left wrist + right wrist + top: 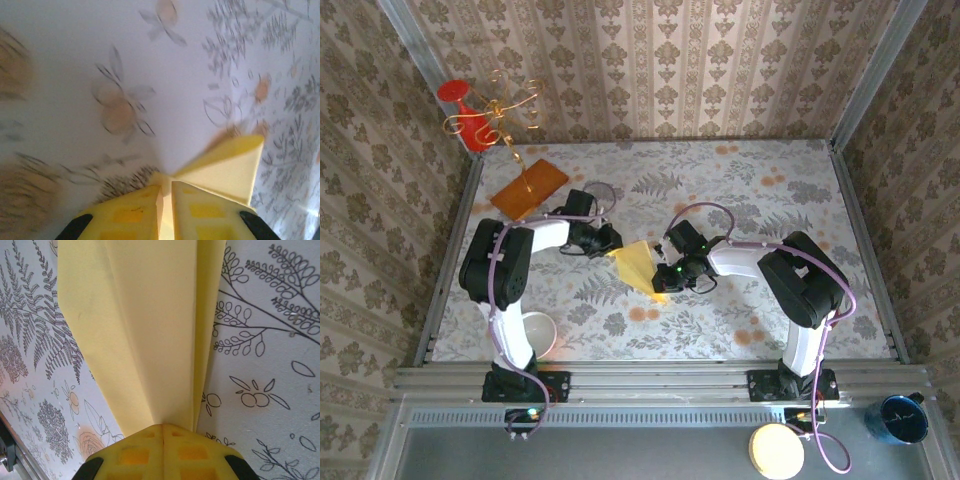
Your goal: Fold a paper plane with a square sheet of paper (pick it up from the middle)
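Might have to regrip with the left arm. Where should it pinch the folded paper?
On the folded paper, the corner toward the left arm, approached edge-on from that side. The right gripper is clamped on the opposite end at the crease, and this corner juts out flat.

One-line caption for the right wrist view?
Right claw shut on the folded yellow paper, floral tabletop behind.

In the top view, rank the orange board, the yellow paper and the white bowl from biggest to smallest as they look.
Largest: orange board.
Then the paper and the bowl. These two look about the same size and both are partly hidden, so I won't rank one above the other.
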Controlling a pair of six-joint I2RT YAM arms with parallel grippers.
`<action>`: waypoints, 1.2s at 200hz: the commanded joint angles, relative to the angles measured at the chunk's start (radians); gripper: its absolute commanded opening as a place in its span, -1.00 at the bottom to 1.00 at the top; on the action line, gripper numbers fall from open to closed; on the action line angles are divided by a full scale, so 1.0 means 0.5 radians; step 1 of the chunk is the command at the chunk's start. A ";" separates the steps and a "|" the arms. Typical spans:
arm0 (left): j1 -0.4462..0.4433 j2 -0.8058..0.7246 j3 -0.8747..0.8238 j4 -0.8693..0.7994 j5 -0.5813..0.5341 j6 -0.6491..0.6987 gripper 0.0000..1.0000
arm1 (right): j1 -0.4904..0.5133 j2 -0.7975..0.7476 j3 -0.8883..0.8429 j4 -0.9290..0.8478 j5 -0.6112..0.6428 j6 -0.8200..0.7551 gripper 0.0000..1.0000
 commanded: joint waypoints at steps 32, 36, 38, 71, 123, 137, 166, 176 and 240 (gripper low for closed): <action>0.079 -0.015 0.156 -0.061 -0.305 0.132 -0.70 | -0.003 0.142 -0.111 -0.399 0.288 -0.031 -0.86; 0.067 -0.046 0.142 -0.059 -0.302 0.122 -0.70 | -0.003 0.135 -0.114 -0.396 0.285 -0.029 -0.86; 0.060 -0.064 0.135 -0.058 -0.303 0.119 -0.70 | -0.003 0.134 -0.114 -0.394 0.285 -0.028 -0.86; -0.110 -0.411 -0.082 -0.034 -0.437 0.027 -0.70 | -0.012 0.107 -0.124 -0.347 0.241 -0.006 -0.85; -0.356 -0.418 -0.276 0.225 -0.223 -0.126 -0.77 | -0.029 0.106 -0.119 -0.302 0.184 0.008 -0.85; -0.398 -0.332 -0.226 0.186 -0.231 -0.117 -0.79 | -0.029 0.102 -0.130 -0.283 0.169 0.017 -0.85; -0.401 -0.177 -0.144 0.092 -0.307 -0.119 -0.87 | -0.042 0.069 -0.142 -0.240 0.128 0.031 -0.85; -0.398 -0.146 -0.131 0.071 -0.325 -0.122 -0.87 | -0.045 0.046 -0.142 -0.218 0.110 0.034 -0.85; -0.401 -0.033 0.021 -0.317 -0.499 -0.156 -0.88 | -0.052 -0.203 0.018 0.028 -0.025 0.135 -0.73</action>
